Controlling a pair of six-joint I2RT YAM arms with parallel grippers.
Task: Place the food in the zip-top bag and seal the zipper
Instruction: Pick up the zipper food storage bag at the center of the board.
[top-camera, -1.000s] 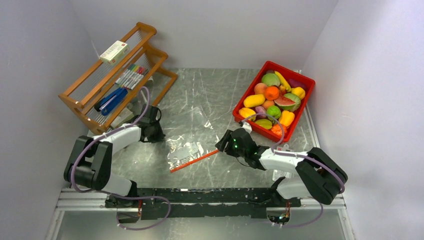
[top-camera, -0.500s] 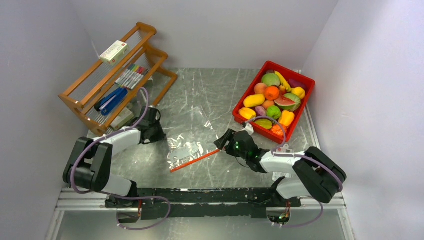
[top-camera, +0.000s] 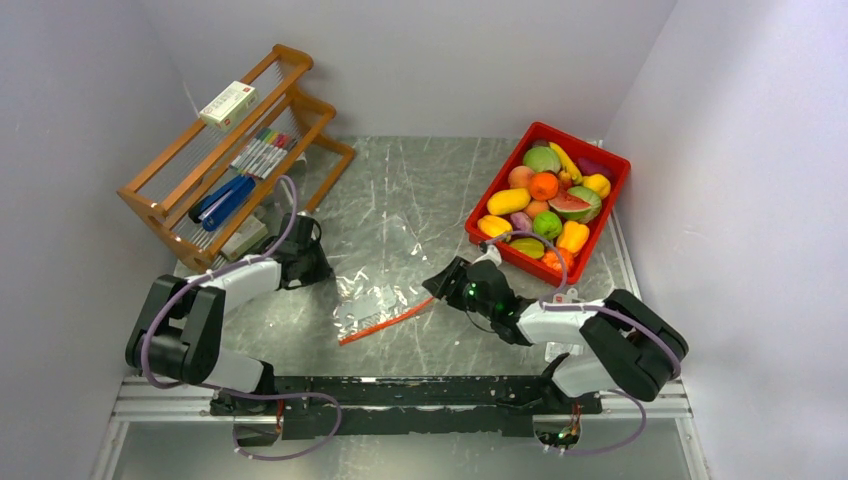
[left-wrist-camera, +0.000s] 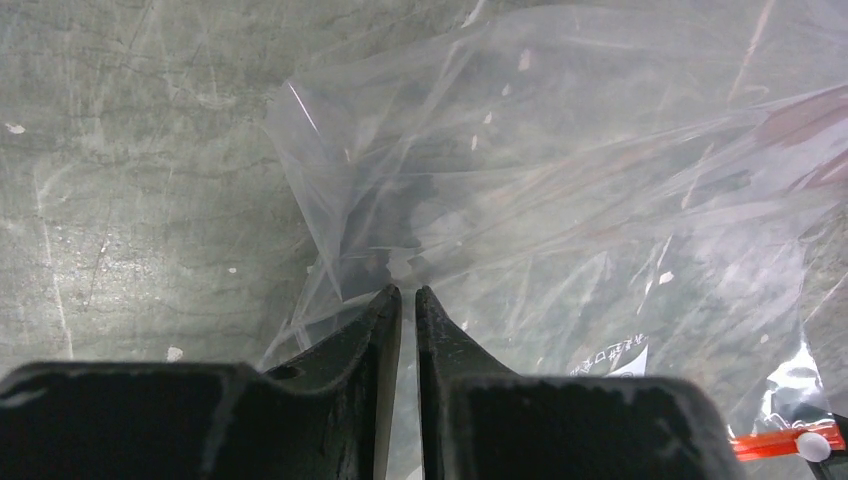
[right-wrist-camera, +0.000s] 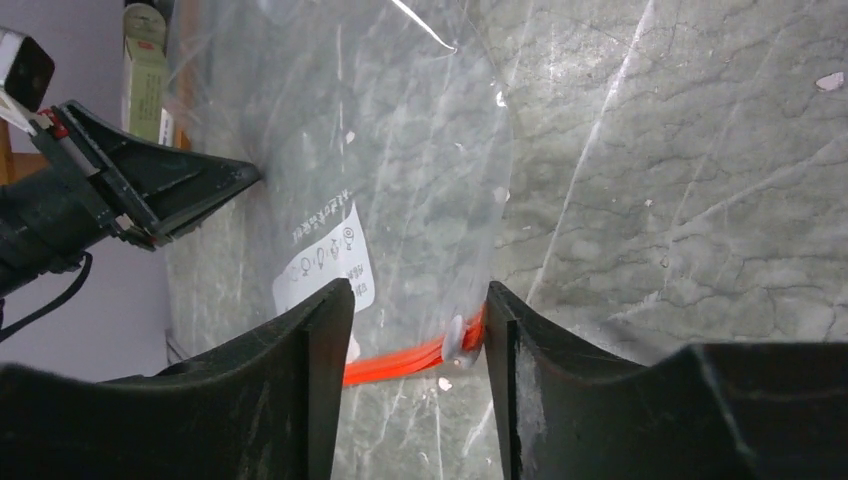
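Observation:
The clear zip-top bag lies flat on the table's middle. Its orange-red zipper runs along the near edge. My left gripper is shut on the bag's far-left edge; in the left wrist view the plastic spreads out ahead of the tips. My right gripper is open, its jaws astride the zipper's right end. The white slider is against the right finger. The bag's white label shows too. The food fills a red bin.
The red bin stands at the back right, just behind my right arm. A wooden rack with markers, a blue tool and a small box stands at the back left. Grey walls close in on both sides.
My right gripper has crept left and forward onto the zipper's right end, and the zipper has shifted slightly. My left gripper has hardly moved.

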